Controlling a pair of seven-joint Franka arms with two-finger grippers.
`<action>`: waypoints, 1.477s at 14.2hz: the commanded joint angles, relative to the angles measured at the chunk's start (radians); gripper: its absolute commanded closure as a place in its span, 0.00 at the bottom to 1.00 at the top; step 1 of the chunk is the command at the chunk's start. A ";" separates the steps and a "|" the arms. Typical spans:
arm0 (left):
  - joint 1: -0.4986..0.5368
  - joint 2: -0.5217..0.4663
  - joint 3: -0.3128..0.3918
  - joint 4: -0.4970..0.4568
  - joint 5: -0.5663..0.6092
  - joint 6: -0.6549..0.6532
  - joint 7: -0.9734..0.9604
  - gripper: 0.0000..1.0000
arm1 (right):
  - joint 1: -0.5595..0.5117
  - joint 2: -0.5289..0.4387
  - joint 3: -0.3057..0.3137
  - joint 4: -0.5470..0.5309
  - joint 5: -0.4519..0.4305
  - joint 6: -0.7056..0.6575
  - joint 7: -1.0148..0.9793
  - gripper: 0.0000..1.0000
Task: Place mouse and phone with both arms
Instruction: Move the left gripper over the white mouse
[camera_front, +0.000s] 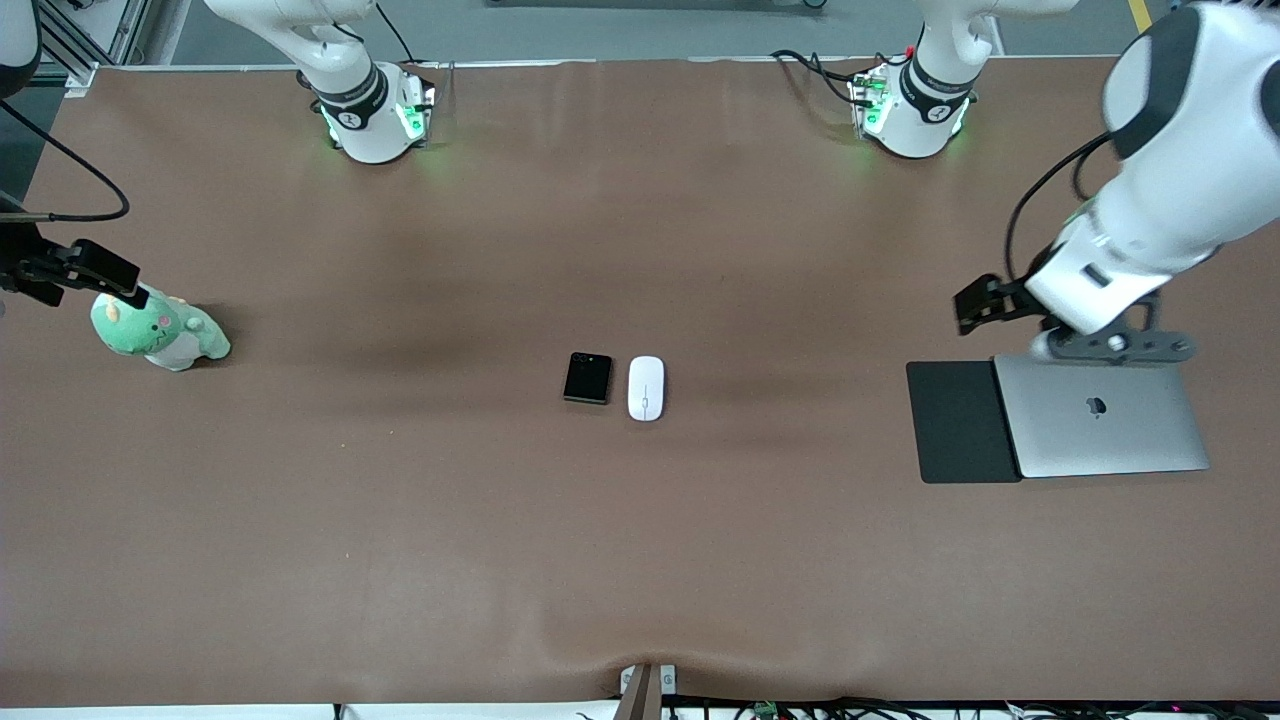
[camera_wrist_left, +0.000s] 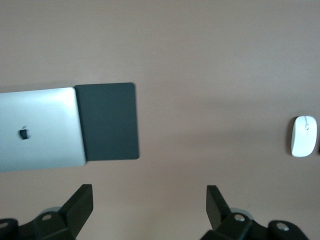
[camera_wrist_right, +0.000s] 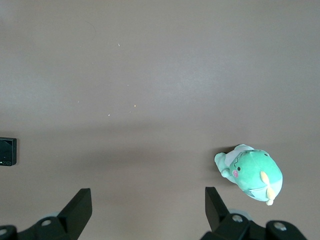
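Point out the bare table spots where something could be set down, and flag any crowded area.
Bare table runs between the plush toy and the phone, and between the mouse and the black pad. The strip nearest the front camera is bare too. It is crowded where the pad meets the laptop, under the open left gripper. The open right gripper is up beside the toy.

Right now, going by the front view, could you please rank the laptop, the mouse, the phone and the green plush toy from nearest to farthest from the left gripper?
1. laptop, just below the left gripper, which is open
2. mouse, mid-table
3. phone, beside the mouse
4. green plush toy, at the right arm's end
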 joint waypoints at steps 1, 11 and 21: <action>-0.005 0.074 -0.065 0.024 0.010 0.068 -0.081 0.00 | -0.006 -0.029 0.007 -0.027 -0.001 0.011 0.013 0.00; -0.210 0.339 -0.088 0.114 0.020 0.217 -0.295 0.00 | -0.006 -0.028 0.007 -0.027 -0.001 0.014 0.013 0.00; -0.333 0.536 -0.079 0.187 0.024 0.399 -0.402 0.00 | -0.005 -0.026 0.007 -0.027 -0.001 0.014 0.013 0.00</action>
